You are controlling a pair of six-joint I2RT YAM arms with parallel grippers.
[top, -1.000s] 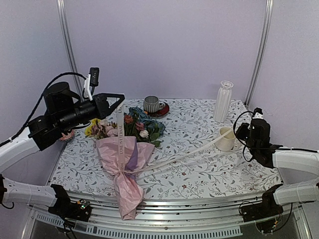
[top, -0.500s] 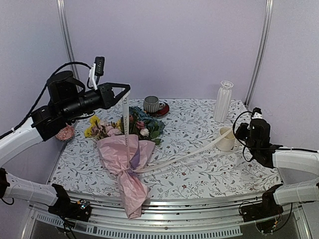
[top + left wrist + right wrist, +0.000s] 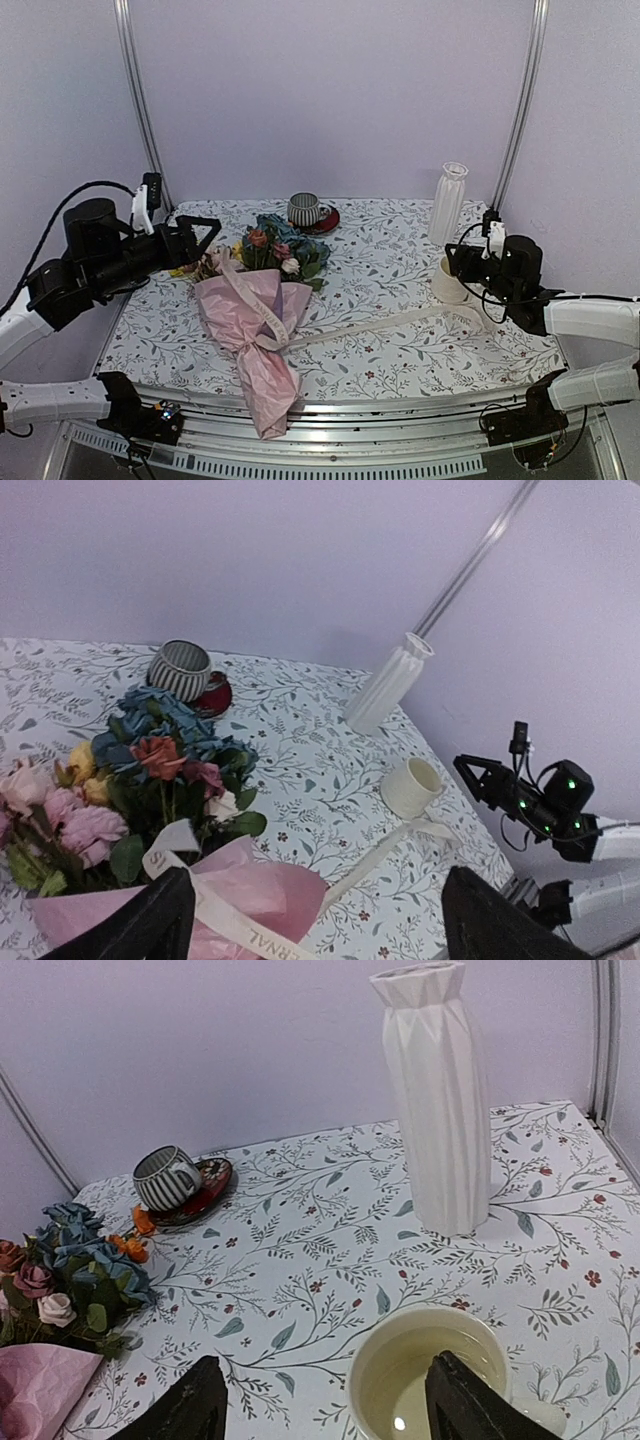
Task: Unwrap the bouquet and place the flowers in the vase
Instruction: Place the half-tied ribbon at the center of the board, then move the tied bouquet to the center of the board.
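I am holding my left gripper (image 3: 212,238) wide apart by the table's (image 3: 400,360) left edge. Nothing is between its fingers, and it is hovering high above the table. The bouquet (image 3: 255,320) is lying in its pink paper toward the front-left corner, its ribbon (image 3: 390,322) trailing across the table to the right. My right gripper (image 3: 455,262) is also gaping, empty, over the cream mug (image 3: 430,1375) near the right edge. The vase (image 3: 448,203) is standing upright by the far-right corner.
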